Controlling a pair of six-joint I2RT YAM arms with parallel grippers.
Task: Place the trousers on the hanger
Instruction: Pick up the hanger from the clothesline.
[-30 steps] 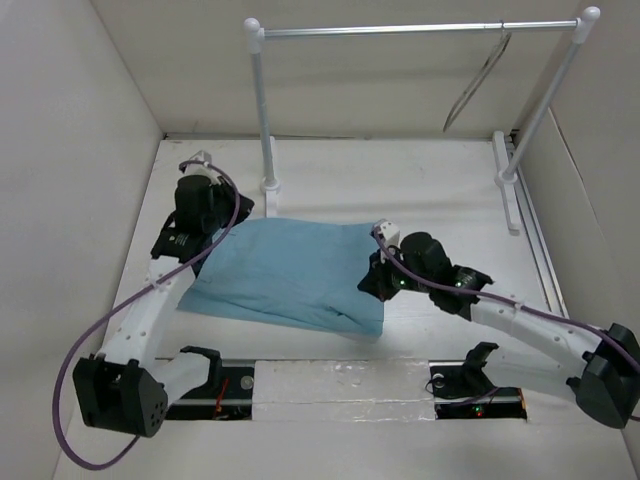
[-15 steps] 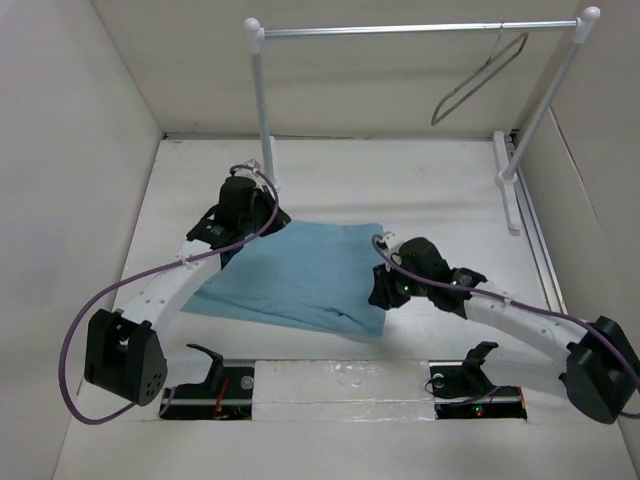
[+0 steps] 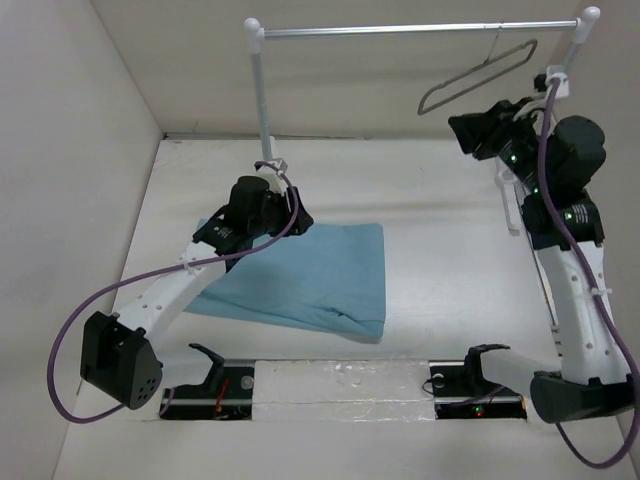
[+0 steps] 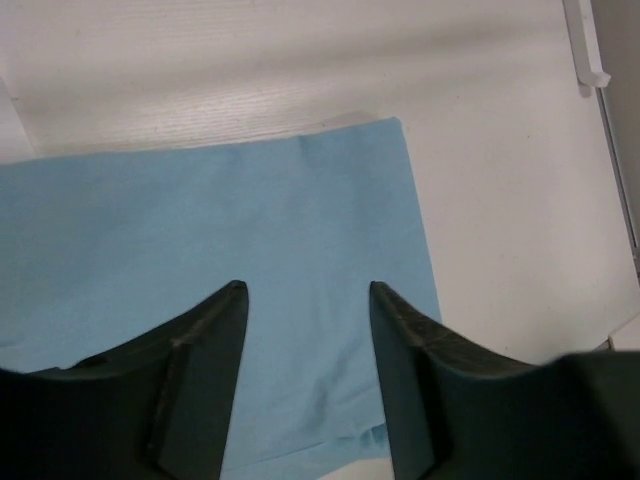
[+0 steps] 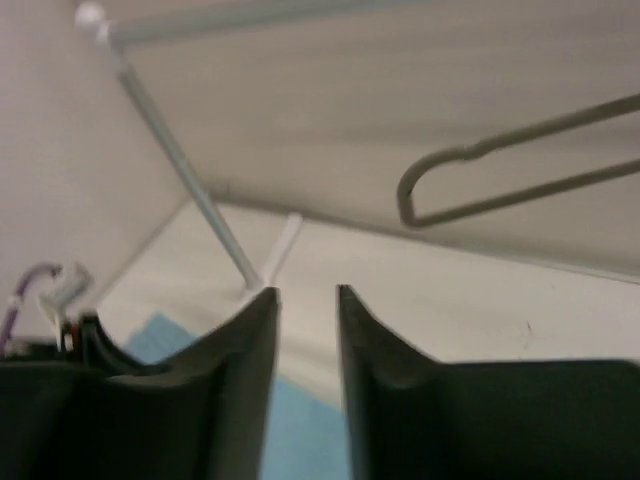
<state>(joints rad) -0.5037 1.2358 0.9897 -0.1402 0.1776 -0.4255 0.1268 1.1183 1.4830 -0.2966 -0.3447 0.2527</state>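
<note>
The light blue trousers lie folded flat on the table. My left gripper hovers over their far left part. In the left wrist view its jaws stand open with only the trousers below them. The grey wire hanger hangs from the rack bar at the back right. My right gripper is raised just below and right of the hanger's low end. In the right wrist view it is open and empty, with the hanger above and to the right.
A white-posted rack with a silver bar spans the back; its left post stands behind the trousers and its right foot lies below my right arm. Walls close in on the left, right and back. Arm bases line the near edge.
My right gripper let go at the trousers' right edge, opened and rose to the hanger. The left gripper opened and shifted right over the trousers. The hanger has turned on the bar.
</note>
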